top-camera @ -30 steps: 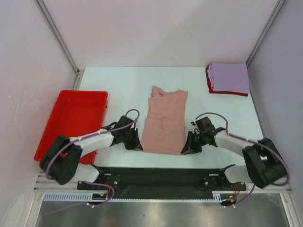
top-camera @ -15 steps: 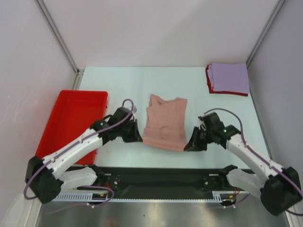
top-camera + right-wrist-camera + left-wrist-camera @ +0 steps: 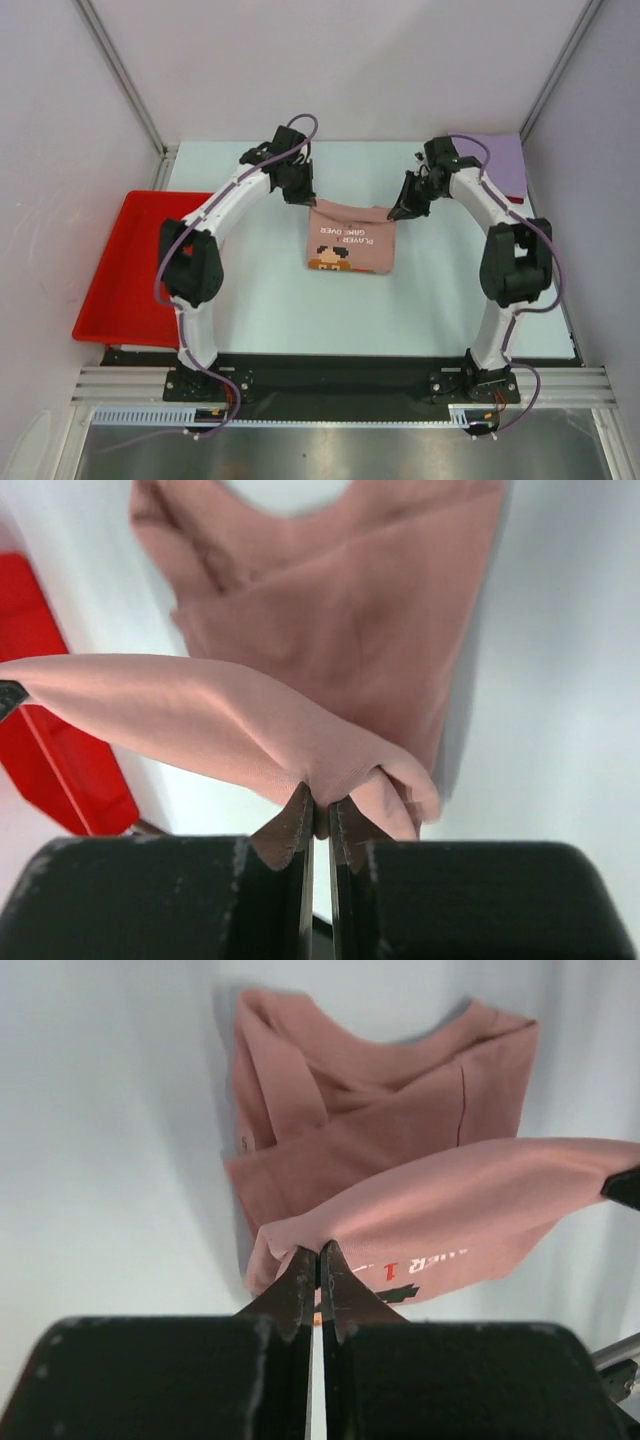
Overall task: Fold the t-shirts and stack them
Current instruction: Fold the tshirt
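Observation:
The dusty-pink t-shirt (image 3: 348, 240) lies mid-table, its bottom half lifted and turned over so the brown, white and red print faces up. My left gripper (image 3: 303, 196) is shut on its left hem corner (image 3: 300, 1245). My right gripper (image 3: 397, 211) is shut on the right hem corner (image 3: 350, 770). Both hold the hem above the shirt's collar end, which lies flat below in both wrist views (image 3: 380, 1110) (image 3: 340, 600). The folded lavender t-shirt (image 3: 495, 160) lies on the folded red one (image 3: 442, 172) at the back right.
A red plastic tray (image 3: 135, 260) sits at the left edge of the table and shows in the right wrist view (image 3: 50, 750). White walls and metal posts close in the back and sides. Both arms reach far over the table.
Both grippers have carried the shirt's near hem away from the front edge toward the back, folding the lower half over the upper half. The print now faces up.

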`<move>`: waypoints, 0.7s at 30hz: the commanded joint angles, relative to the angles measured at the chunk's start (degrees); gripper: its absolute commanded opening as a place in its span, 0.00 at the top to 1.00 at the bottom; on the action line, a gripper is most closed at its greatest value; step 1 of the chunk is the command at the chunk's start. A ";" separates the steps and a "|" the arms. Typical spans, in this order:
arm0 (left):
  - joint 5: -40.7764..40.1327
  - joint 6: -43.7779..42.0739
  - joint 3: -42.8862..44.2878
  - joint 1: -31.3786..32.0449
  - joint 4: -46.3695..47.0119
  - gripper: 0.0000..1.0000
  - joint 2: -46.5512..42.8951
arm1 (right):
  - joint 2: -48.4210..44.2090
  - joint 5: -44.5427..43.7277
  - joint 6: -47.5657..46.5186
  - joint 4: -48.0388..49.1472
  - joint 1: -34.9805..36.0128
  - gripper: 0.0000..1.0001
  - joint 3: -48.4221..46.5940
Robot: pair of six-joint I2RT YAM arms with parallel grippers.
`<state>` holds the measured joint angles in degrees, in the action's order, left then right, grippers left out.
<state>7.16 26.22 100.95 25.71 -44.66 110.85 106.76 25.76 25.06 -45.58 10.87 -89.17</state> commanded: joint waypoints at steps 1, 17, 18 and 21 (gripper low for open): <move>2.24 -4.24 12.32 -1.89 -4.72 1.00 8.21 | 7.46 0.08 -3.52 -3.98 -1.12 1.00 -9.25; 10.07 -0.82 22.09 -4.88 4.85 1.00 21.16 | 21.73 4.38 -2.30 -2.14 -4.72 1.00 -23.77; 10.16 -0.56 23.23 -4.97 4.94 1.00 22.82 | 22.08 4.65 -2.21 -2.05 -4.81 1.00 -24.04; 9.54 0.06 23.33 -5.32 5.99 1.00 23.89 | 24.63 5.09 -2.73 -1.88 -5.25 0.94 -25.70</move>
<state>15.86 25.15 121.69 21.17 -41.15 133.45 129.23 29.41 23.05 -48.29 6.37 -111.46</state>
